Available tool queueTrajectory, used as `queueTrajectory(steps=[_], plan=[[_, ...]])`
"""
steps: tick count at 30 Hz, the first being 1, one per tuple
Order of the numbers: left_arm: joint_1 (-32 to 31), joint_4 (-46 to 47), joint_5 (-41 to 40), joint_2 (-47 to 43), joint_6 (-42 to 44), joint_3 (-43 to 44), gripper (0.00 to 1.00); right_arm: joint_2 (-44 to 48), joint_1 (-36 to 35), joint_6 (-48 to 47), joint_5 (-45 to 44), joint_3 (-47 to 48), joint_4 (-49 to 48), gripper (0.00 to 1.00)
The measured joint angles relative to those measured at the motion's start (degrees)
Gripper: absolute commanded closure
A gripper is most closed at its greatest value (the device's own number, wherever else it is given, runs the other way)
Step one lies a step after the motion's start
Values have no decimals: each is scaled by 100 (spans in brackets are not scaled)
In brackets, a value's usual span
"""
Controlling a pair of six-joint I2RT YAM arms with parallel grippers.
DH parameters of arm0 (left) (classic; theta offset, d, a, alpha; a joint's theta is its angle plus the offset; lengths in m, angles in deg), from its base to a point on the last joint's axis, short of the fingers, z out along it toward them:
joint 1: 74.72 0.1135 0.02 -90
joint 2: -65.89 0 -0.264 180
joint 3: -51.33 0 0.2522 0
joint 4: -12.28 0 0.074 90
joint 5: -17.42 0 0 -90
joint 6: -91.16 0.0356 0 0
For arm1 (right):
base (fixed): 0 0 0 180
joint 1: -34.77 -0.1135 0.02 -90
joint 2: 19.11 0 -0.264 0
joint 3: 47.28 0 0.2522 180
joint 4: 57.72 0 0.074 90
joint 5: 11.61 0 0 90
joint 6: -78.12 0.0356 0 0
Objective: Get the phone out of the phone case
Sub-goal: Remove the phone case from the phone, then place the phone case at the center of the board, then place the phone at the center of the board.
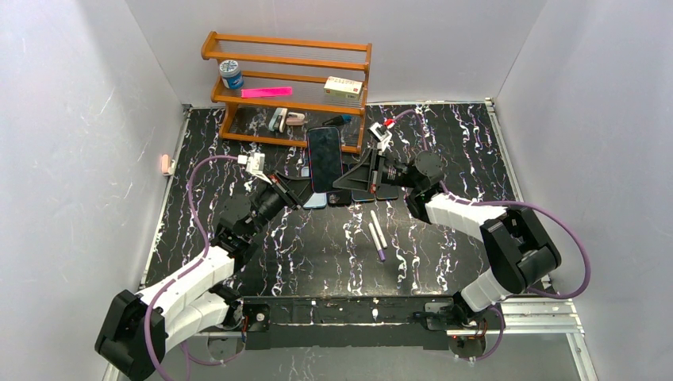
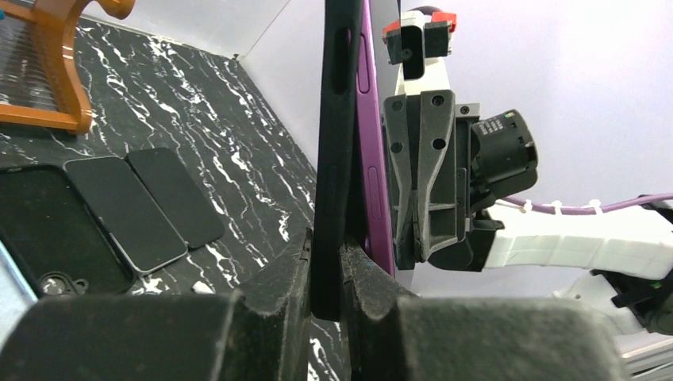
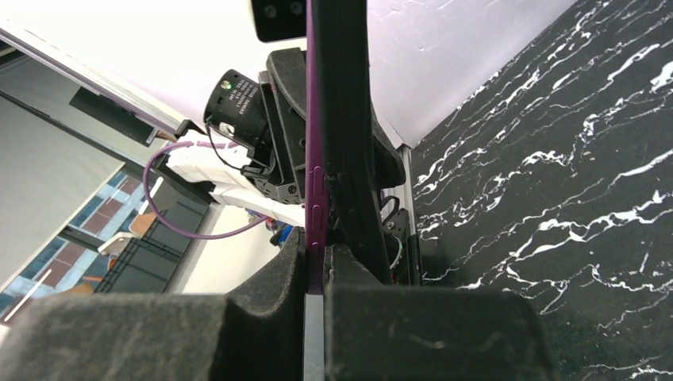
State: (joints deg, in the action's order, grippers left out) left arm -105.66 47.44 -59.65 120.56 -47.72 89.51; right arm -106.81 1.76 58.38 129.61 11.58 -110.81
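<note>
A purple phone (image 1: 324,159) is held upright above the middle of the table, screen towards the top camera. In the left wrist view its purple edge (image 2: 371,159) stands partly apart from the black phone case (image 2: 337,119). My left gripper (image 2: 343,254) is shut on the case's lower edge, and it shows in the top view (image 1: 305,190) to the left of the phone. My right gripper (image 3: 316,254) is shut on the phone's purple edge (image 3: 315,159), with the black case (image 3: 343,119) just beside it. In the top view the right gripper (image 1: 349,178) is to the right of the phone.
A wooden rack (image 1: 286,87) stands at the back with a blue tub (image 1: 231,74), a pink item (image 1: 266,92) and a box (image 1: 343,86). Several dark phones (image 2: 119,210) lie flat on the table below the grippers. Two white pens (image 1: 377,230) lie in front.
</note>
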Motion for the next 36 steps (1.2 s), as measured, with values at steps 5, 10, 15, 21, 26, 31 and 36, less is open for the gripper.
queueTrajectory(steps=[5,10,15,21,26,31,36], plan=[[-52,-249,-179,13,376,28,100,50,0,-282,-2,0,461,99],[-96,-621,-367,103,686,197,100,136,9,-627,-48,0,962,99],[-142,-870,-588,142,942,249,100,142,20,-798,-48,0,1298,99],[-63,-1143,-1478,85,1399,275,100,203,9,-1008,407,-9,1718,99],[177,-1412,-2708,-177,1694,284,100,372,-127,-1397,1117,-35,2457,99],[177,-2006,-3213,-339,1786,356,100,409,131,-2225,1215,68,3615,99],[343,-3008,-3233,-120,1781,726,100,391,1010,-3672,789,743,5523,99]])
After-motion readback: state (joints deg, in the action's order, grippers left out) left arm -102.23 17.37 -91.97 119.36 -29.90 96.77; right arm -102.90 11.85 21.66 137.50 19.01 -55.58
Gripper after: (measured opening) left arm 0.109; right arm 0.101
